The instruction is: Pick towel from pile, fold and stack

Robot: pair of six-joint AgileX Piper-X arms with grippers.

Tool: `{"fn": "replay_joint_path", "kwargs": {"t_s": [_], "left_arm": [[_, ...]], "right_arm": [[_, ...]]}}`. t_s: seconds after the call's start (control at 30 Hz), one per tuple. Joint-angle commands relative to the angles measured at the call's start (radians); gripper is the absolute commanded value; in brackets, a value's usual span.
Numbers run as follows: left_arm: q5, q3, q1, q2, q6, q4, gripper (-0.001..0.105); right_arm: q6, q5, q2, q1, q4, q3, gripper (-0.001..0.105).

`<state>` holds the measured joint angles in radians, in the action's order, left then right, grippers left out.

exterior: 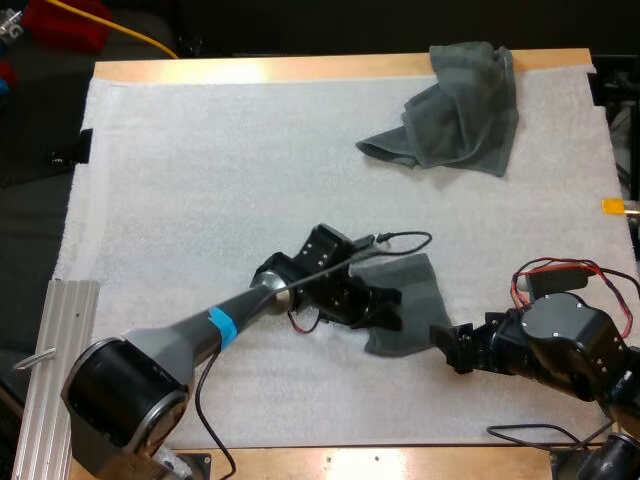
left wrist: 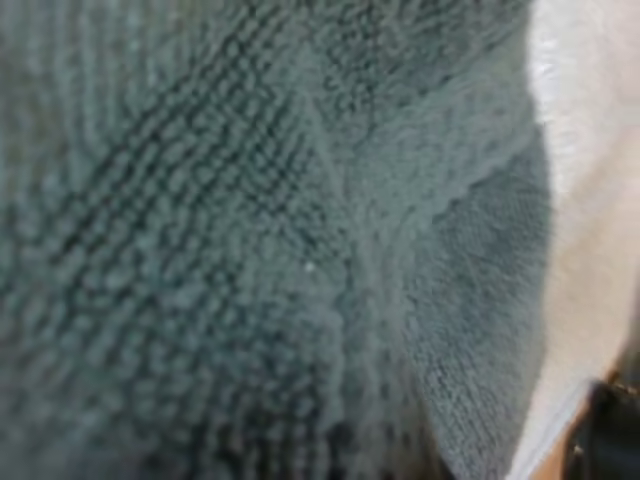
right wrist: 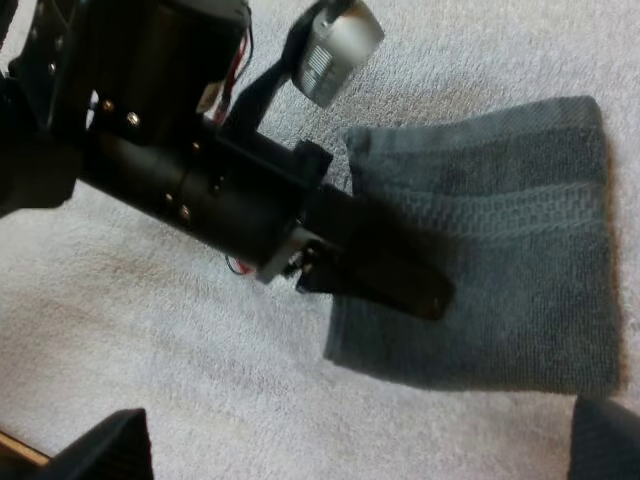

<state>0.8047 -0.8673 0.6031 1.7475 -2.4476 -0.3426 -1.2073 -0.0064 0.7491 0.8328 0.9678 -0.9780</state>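
A folded grey-green towel [exterior: 408,300] lies flat on the white mat, right of centre and towards the front. My left gripper [exterior: 386,310] rests down on the folded towel's left part; the left wrist view looks straight onto the towel's weave [left wrist: 250,250] from very close. My right gripper [exterior: 447,346] is open just off that towel's front right corner, its fingers [right wrist: 100,450] spread wide and holding nothing. The right wrist view has the folded towel [right wrist: 520,260] with the left gripper [right wrist: 390,275] lying across its edge. A crumpled towel [exterior: 452,105] sits at the far edge of the mat, right of centre.
An aluminium rail [exterior: 55,370] lies off the mat at the front left. The white mat [exterior: 200,180] stretches bare to the left and centre. A yellow cable [exterior: 130,35] and a red object [exterior: 70,20] lie beyond the far edge.
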Motion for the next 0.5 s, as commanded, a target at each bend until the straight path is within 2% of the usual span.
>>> {"fn": "replay_joint_path", "kwargs": {"t_s": [0.0, 0.07, 0.27, 0.47], "left_arm": [[0.02, -0.006, -0.019, -0.014, 0.033, -0.019, 0.0], [0.025, -0.01, -0.053, -0.022, 0.078, -0.059, 0.0], [0.0, -0.06, -0.196, -0.059, 0.324, -0.307, 0.0], [-0.175, -0.181, -0.327, -0.065, 0.611, -0.647, 0.0]], "right_arm": [[0.0, -0.002, -0.007, -0.002, 0.006, -0.007, 0.079], [0.0, -0.002, -0.007, -0.002, 0.006, -0.007, 0.079], [0.0, -0.002, -0.007, -0.002, 0.006, -0.007, 0.079], [0.0, -0.002, -0.007, -0.002, 0.006, -0.007, 0.079]]}}
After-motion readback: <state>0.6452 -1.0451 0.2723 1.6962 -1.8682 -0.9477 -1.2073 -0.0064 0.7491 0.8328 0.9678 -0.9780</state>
